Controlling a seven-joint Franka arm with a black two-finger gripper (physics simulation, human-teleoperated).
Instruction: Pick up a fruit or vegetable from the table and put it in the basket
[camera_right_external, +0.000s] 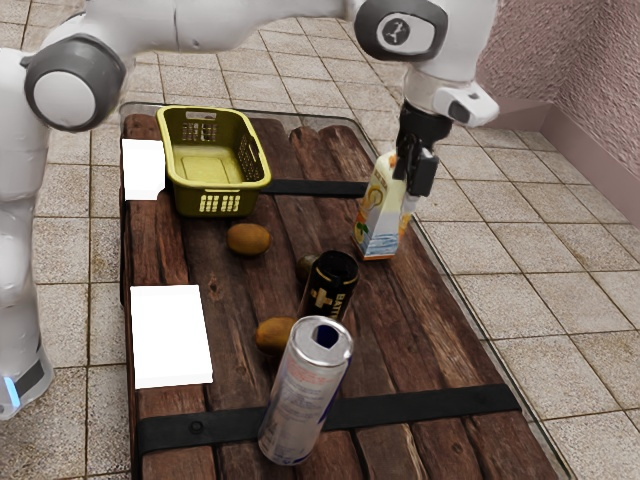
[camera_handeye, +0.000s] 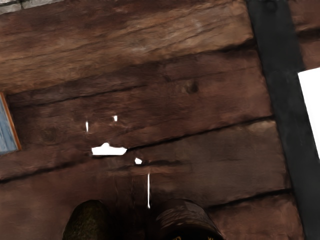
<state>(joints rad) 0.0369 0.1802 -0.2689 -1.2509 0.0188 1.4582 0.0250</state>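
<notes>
One brown, oval fruit lay on the worktop near the basket. My hand pointed down near the carton; I could not tell whether my jaws were open or closed.

The rectangular plastic basket is yellow-green; beneath it, the plank tabletop is reddish-brown, black-banded; near it, the oval fruit is brown.

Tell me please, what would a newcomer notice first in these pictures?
Probably the yellow-green basket at the far end of the wooden table. Next, the tall silver can standing at the near end, and the large blank white rectangle by the table's edge on the exterior view's left.
</notes>
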